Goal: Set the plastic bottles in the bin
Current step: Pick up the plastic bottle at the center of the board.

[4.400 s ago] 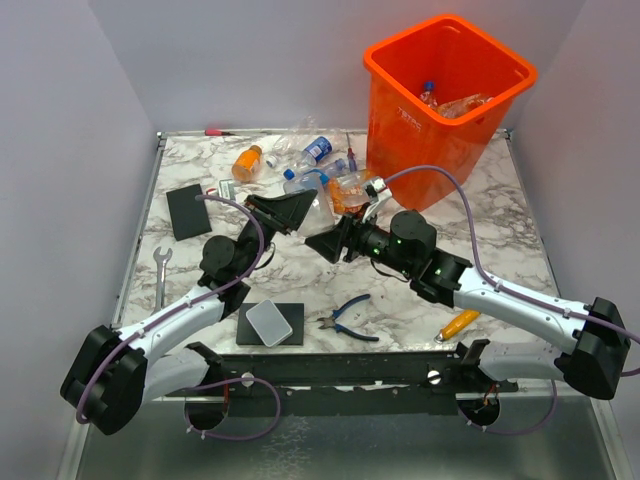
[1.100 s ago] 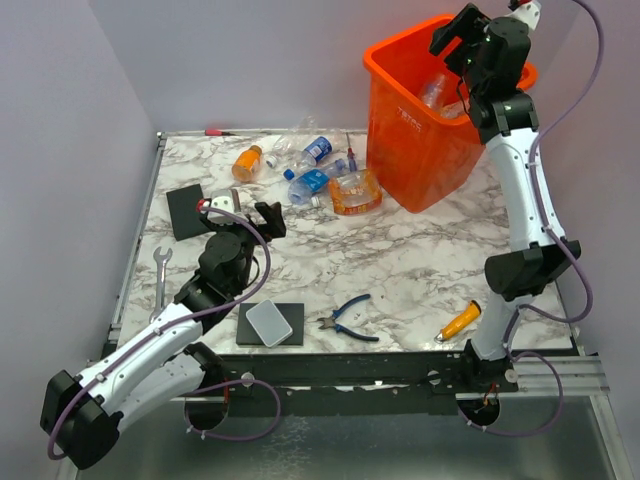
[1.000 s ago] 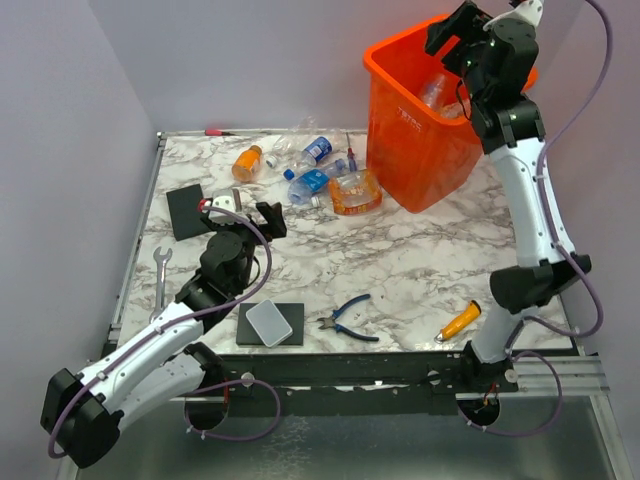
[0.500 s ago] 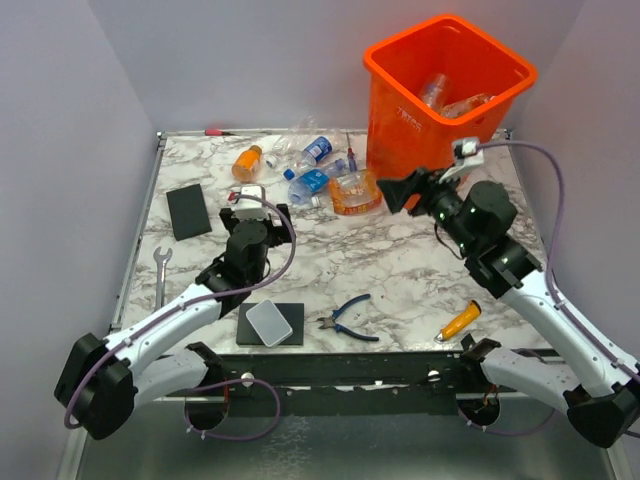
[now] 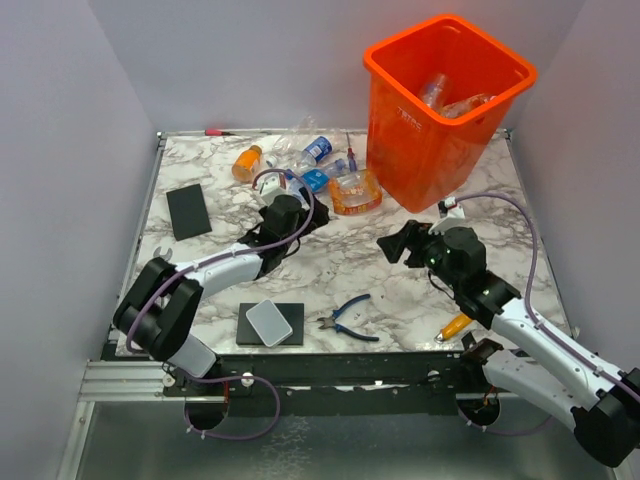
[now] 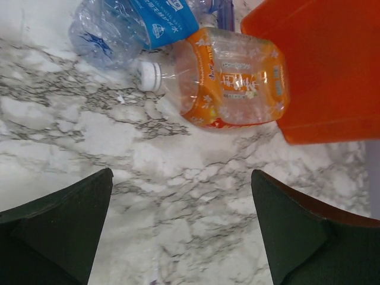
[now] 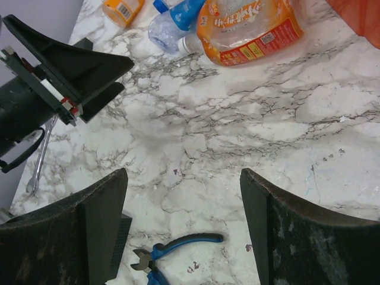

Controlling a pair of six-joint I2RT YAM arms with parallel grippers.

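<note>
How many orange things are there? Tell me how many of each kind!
Bin: 1
Orange bottles: 2, the small bottle and the crushed bottle
Orange-handled screwdriver: 1
Total: 4

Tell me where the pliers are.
In the top view the pliers lie by the table's near edge, about mid-width, between the dark pad on their left and the orange screwdriver on their right.
</note>
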